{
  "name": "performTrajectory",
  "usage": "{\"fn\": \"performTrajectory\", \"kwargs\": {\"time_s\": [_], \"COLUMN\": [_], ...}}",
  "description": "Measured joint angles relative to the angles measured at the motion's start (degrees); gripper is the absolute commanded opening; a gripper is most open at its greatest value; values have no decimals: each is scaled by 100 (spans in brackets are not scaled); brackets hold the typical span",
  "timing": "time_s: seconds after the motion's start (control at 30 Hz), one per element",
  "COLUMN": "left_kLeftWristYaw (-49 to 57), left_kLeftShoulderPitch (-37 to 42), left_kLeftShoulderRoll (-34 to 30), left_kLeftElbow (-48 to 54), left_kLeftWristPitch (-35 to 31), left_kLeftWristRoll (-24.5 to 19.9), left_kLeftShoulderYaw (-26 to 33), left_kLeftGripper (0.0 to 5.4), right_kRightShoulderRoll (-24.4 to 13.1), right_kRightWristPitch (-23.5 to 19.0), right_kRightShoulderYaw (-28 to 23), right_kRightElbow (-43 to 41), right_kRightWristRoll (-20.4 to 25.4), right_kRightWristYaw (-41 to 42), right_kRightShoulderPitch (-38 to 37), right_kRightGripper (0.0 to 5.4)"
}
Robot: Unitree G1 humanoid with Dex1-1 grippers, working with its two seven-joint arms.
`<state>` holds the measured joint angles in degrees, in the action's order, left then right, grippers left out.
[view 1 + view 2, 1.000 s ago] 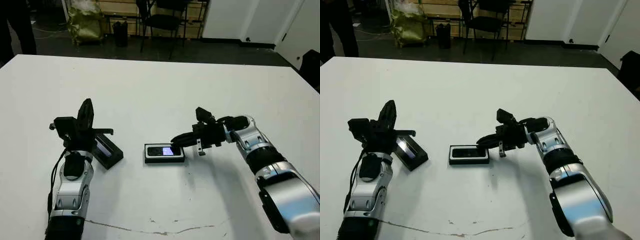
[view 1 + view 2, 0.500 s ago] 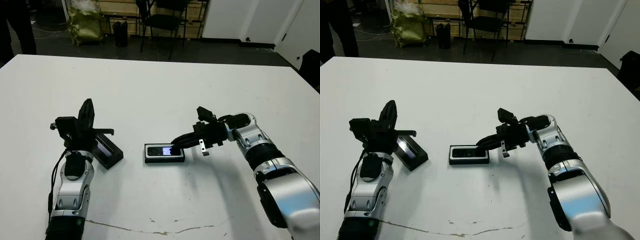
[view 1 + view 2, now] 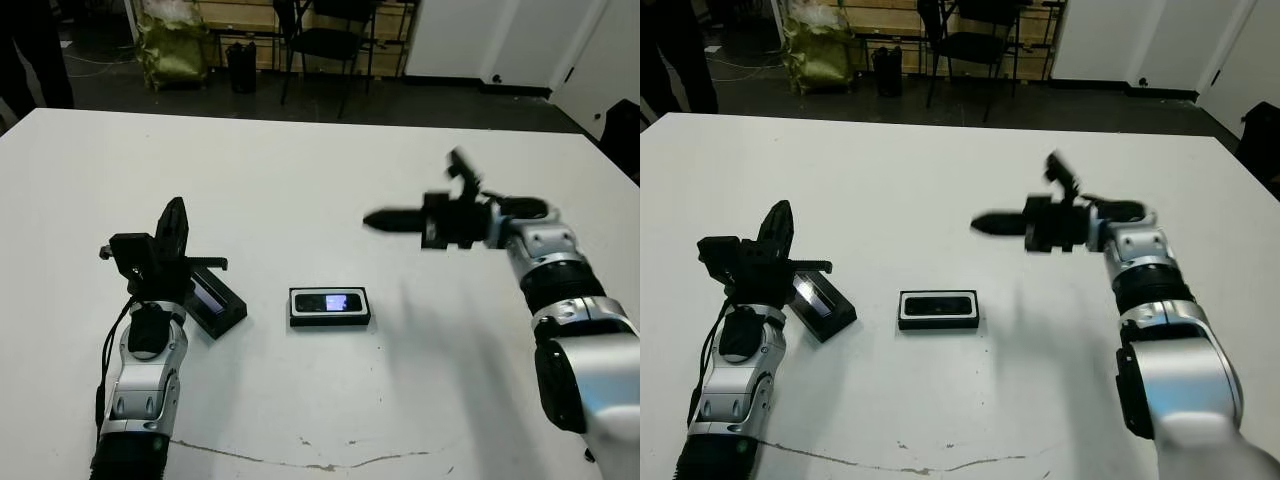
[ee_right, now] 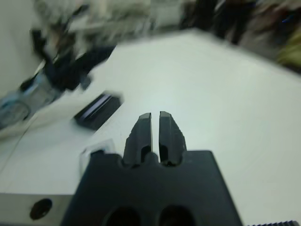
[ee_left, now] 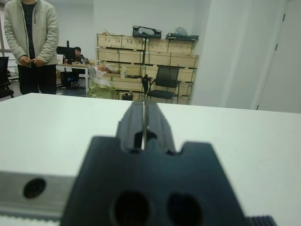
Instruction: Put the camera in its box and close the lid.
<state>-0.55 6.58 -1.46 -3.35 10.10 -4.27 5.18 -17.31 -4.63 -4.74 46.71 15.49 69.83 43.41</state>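
Observation:
The camera (image 3: 328, 300) lies flat inside the box (image 3: 330, 321), its small bluish screen facing up, in the middle of the white table. The lid (image 3: 222, 303) rests on the table left of the box, tilted, with its pale strip showing. My left gripper (image 3: 176, 208) stands just behind the lid, pointing up, fingers shut on nothing. My right gripper (image 3: 372, 219) hovers above the table, behind and to the right of the box, fingers shut and empty, blurred by motion. In the right wrist view the lid (image 4: 97, 110) shows beyond the shut fingertips (image 4: 145, 121).
The white table (image 3: 300, 170) stretches wide behind and to the right. A crack line (image 3: 330, 462) runs along the near edge. Beyond the table are a chair (image 3: 325, 40) and a green bag (image 3: 170, 40). A person (image 5: 32, 42) stands past the far edge.
My right gripper has lifted off the box and swung up and to the right. The camera stays in the box. The left arm and the lid have not moved.

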Motion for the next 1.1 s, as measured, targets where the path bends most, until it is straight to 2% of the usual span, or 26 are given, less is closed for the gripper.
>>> {"fn": "performTrajectory", "kwargs": {"time_s": [0.13, 0.23, 0.5, 0.8, 1.1], "left_kLeftWristYaw": [-56, -59, -61, -60, -148], "left_kLeftShoulderPitch": [10, 12, 4, -116, -209], "left_kLeftShoulderRoll": [-4, -29, -87, -102, -162], "left_kLeftElbow": [1, 6, 249, 551, 697], "left_kLeftWristPitch": [13, 9, -257, -571, -726], "left_kLeftWristRoll": [-60, -57, -71, -93, -104], "left_kLeftShoulderYaw": [5, 7, 44, 94, 165], "left_kLeftGripper": [0, 0, 0, 0, 0], "right_kRightShoulderRoll": [73, 90, 257, 385, 739], "right_kRightWristPitch": [55, 218, 1094, 1088, 1081], "right_kRightShoulderYaw": [-99, -145, -354, -438, -485], "right_kRightElbow": [-1173, -1648, -1524, -1533, -2059], "right_kRightWristRoll": [-123, -152, -45, 153, 315], "right_kRightWristYaw": [-1418, -2002, -2576, -2988, -3462], "right_kRightShoulderPitch": [-803, -1143, -1503, -1829, -2191], "right_kRightGripper": [1, 1, 1, 1, 1]}}
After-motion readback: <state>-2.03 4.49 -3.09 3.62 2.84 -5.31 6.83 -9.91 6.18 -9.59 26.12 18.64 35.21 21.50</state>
